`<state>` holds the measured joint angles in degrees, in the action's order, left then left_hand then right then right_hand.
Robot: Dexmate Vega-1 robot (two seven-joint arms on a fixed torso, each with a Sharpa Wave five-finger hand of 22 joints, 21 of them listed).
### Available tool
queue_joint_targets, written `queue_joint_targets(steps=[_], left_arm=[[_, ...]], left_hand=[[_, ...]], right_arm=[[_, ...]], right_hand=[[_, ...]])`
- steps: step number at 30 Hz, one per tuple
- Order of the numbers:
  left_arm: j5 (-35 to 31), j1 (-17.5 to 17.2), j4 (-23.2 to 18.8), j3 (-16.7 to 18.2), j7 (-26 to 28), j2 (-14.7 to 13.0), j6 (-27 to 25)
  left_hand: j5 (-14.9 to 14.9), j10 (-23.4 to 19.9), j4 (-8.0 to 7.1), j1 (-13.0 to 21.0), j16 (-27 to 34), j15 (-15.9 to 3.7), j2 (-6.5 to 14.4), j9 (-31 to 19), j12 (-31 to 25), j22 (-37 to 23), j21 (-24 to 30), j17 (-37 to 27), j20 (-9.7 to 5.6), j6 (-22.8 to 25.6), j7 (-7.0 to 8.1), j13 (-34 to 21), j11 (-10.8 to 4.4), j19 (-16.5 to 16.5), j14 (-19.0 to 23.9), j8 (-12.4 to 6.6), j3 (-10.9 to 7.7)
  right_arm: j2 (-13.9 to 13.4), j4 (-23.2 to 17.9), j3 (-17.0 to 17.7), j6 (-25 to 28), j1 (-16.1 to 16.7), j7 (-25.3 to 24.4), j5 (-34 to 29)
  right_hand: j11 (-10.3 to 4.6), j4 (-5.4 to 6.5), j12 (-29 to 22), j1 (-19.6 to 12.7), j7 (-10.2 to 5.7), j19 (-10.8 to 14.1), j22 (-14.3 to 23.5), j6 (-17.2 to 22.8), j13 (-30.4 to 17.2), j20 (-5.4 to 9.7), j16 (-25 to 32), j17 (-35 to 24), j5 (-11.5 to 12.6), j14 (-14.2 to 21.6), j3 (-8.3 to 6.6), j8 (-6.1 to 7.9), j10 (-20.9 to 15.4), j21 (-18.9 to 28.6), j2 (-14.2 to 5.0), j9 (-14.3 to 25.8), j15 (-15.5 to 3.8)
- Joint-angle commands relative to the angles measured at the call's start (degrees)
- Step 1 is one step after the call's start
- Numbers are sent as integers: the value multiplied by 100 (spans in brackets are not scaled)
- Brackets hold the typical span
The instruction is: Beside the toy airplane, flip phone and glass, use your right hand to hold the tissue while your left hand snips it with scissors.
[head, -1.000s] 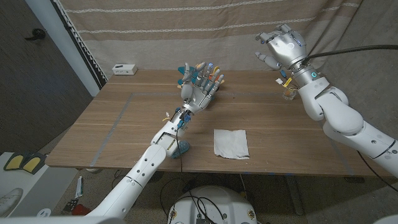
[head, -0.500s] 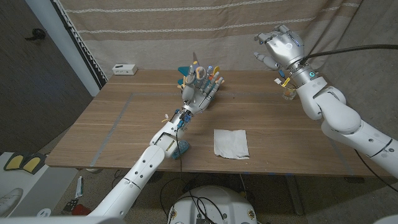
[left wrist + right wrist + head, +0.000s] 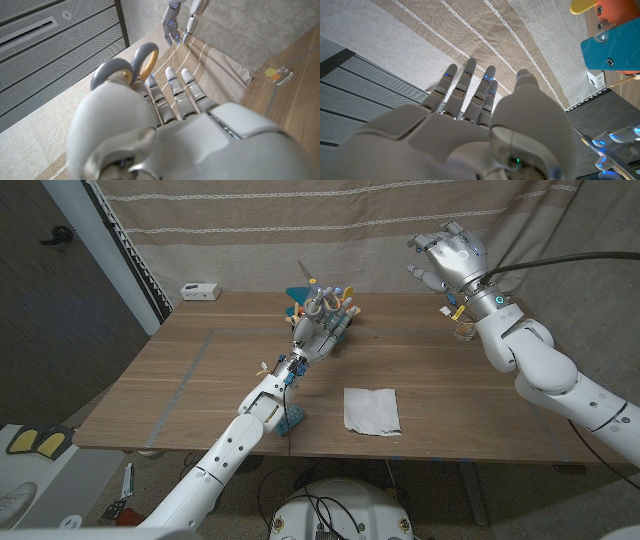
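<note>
We see the left hand (image 3: 322, 328) raised over the far middle of the table (image 3: 180, 380), its fingers closed through the grey and tan loops of the scissors (image 3: 312, 295) (the blades point up toward the curtain (image 3: 300, 230)). The tissue (image 3: 371, 409) lies flat near the front edge, well apart from both hands. The right hand (image 3: 447, 258) hangs above the far right corner, fingers spread and holding nothing, over the glass (image 3: 463, 330). The toy airplane (image 3: 297, 299) sits just behind the left hand.
</note>
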<state>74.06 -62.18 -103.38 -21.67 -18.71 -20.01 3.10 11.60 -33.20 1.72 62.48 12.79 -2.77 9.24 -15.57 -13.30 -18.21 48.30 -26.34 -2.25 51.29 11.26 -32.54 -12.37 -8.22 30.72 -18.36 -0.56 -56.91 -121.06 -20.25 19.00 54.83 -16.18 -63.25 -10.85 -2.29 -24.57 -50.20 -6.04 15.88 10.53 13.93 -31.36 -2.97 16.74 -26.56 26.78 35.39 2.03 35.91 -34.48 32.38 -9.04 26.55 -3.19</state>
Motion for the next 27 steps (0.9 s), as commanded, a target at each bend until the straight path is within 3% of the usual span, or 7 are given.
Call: queue_joint_targets(steps=[1,4,6,10,13,21,27], left_arm=[[-125,65,61,-88,-19,16,121],[-213,82,107,-118,-76,45,216],[-286,111,168,-139,-164,59,293],[-398,179,303,-183,-369,96,430],[-435,212,369,-201,-466,112,482],[-517,250,426,-219,-548,100,549],[-482,266,450,-238,-584,110,517]], left_hand=[[-113,-140,-339,-80,-30,-1032,94,-94,173,282,233,105,-236,-196,141,232,-5,106,73,-19,-3389],[-126,-174,-287,-200,-29,-1046,91,-112,155,335,303,126,-232,-172,137,288,-4,121,87,-49,-3640],[-156,-211,-121,-566,-50,-1025,-379,-58,132,450,358,202,-288,-26,130,347,-1,125,85,-126,-3720],[-160,-109,450,-676,-86,-1016,-994,127,176,576,379,299,-321,210,132,476,1,145,-34,-177,-3833],[-143,94,583,-898,-100,-996,-1317,239,233,623,371,361,-299,537,140,642,2,172,-208,-247,-3802],[-114,268,578,-1154,-123,-950,-1497,333,232,660,332,440,-253,769,153,832,-1,238,-496,-256,-3754],[-14,275,490,-1620,-68,-937,-1815,400,158,690,259,476,-194,723,151,894,-2,252,-610,-140,-3537]], right_arm=[[-23,39,-18,-22,-26,-42,47],[-32,43,-12,-22,-21,-55,58],[-41,45,-5,-25,-16,-63,71],[-58,52,3,-37,-10,-80,91],[-52,64,-3,-42,-18,-102,98],[-51,73,-24,-37,-35,-104,91],[-56,63,-33,-24,-40,-77,82]], right_hand=[[4,-30,-31,32,-7,46,26,27,-7,11,25,-12,27,-36,33,-28,16,-5,4,7,-977],[1,-27,-34,37,-13,48,27,30,-9,11,22,-9,28,-39,34,-33,12,-8,2,3,-978],[-7,-30,-38,36,-21,48,27,28,-9,11,25,-11,28,-37,34,-39,3,-12,2,-1,-980],[1,-36,-32,31,-17,52,27,34,-6,11,30,-13,30,-37,32,-49,14,-19,1,-11,-983],[6,-41,-37,28,-13,52,28,37,-10,11,37,-17,30,-37,32,-59,8,-27,-1,-19,-981],[-10,-42,-37,33,-16,51,29,37,-9,9,37,-15,31,-45,34,-80,8,-42,-3,-34,-982],[-21,-35,-37,46,-16,50,29,45,-7,8,31,-6,34,-49,38,-91,7,-54,-5,-45,-980]])
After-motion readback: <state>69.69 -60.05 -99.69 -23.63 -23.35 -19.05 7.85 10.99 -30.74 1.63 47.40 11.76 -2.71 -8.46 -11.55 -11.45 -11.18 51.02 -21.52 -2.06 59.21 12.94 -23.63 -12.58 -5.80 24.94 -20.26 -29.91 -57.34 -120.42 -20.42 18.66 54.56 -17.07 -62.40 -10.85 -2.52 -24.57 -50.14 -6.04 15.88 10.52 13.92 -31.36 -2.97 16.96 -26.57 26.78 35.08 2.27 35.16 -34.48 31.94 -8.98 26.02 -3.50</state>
